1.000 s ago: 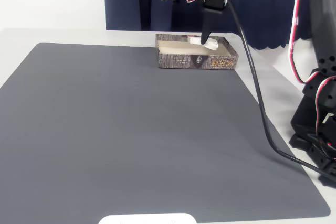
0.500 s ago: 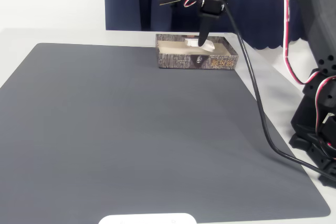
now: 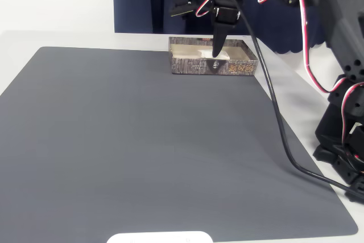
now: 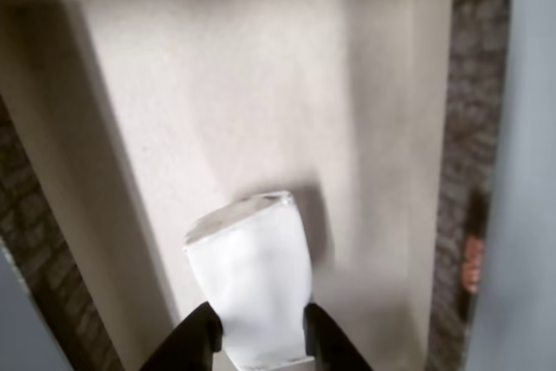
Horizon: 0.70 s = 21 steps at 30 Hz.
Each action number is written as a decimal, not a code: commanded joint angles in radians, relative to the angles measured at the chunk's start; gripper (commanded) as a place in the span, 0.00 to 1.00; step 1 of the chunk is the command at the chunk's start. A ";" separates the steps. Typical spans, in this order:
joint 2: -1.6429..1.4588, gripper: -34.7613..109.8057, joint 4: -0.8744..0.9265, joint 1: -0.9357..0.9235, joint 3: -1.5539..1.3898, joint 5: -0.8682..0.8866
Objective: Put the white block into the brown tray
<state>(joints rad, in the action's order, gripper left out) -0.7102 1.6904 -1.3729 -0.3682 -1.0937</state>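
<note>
You have black two-finger gripper (image 3: 216,55) lowered into shallow rectangular brown tray with bark-patterned walls and cream inside (image 3: 193,66), at far edge of dark grey mat (image 3: 142,140) in fixed view. Wrist view: your gripper (image 4: 257,336) clamped on small white oblong block with rounded corners (image 4: 254,288), fingers (image 4: 193,341) pressed against both its sides. Block sits over cream tray floor (image 4: 261,84), about midway along tray. Can't tell whether block touches floor.

white block (image 4: 256,280), brown bark-patterned tray (image 3: 193,66) with cream inside, grey mat (image 3: 142,140)
</note>
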 commanded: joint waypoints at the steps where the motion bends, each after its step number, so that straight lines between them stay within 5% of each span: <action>1: -0.014 0.31 -0.003 0.003 0.052 -0.009; 21: 0.025 0.47 -0.026 0.003 0.118 -0.006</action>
<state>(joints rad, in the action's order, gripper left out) -0.6734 1.6628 -1.3698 -0.2976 -1.1060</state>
